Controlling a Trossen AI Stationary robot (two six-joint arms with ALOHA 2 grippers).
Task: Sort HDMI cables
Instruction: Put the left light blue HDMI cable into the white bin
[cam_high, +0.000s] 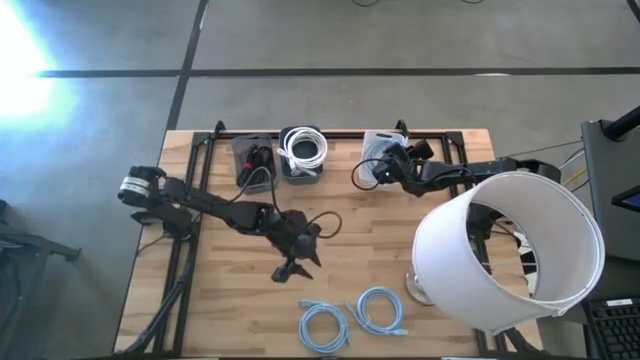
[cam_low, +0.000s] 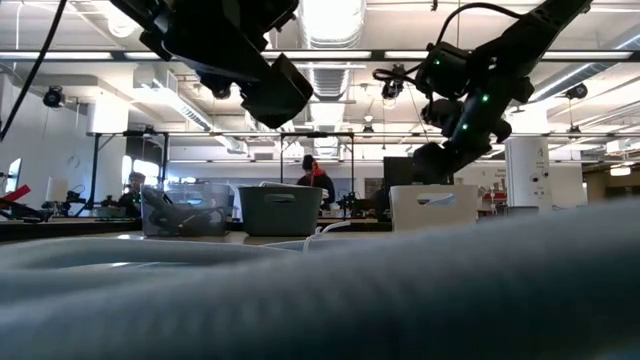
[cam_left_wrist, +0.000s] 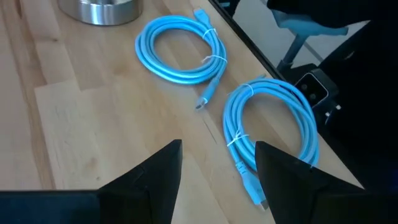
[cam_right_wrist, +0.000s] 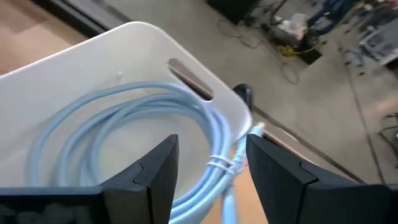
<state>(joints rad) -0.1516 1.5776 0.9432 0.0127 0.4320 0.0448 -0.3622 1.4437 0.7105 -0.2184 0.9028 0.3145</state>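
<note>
Two light blue HDMI coils (cam_high: 323, 326) (cam_high: 381, 309) lie flat on the table near its near edge; the left wrist view shows them as coil (cam_left_wrist: 180, 50) and coil (cam_left_wrist: 273, 124). My left gripper (cam_high: 291, 266) (cam_left_wrist: 217, 146) hovers open above the table's middle, short of these coils. My right gripper (cam_high: 388, 163) (cam_right_wrist: 211, 140) is open above the white bin (cam_high: 378, 146) at the far edge. A light blue coil (cam_right_wrist: 118, 115) lies in that bin, its tied part (cam_right_wrist: 224, 165) near the rim.
A dark bin (cam_high: 254, 160) holds black cables and a grey bin (cam_high: 303, 153) holds white cables, both at the far edge beside the white bin. A lamp with a large white shade (cam_high: 510, 250) and metal base (cam_left_wrist: 102, 9) stands on the right. Bare wood lies at the table's left.
</note>
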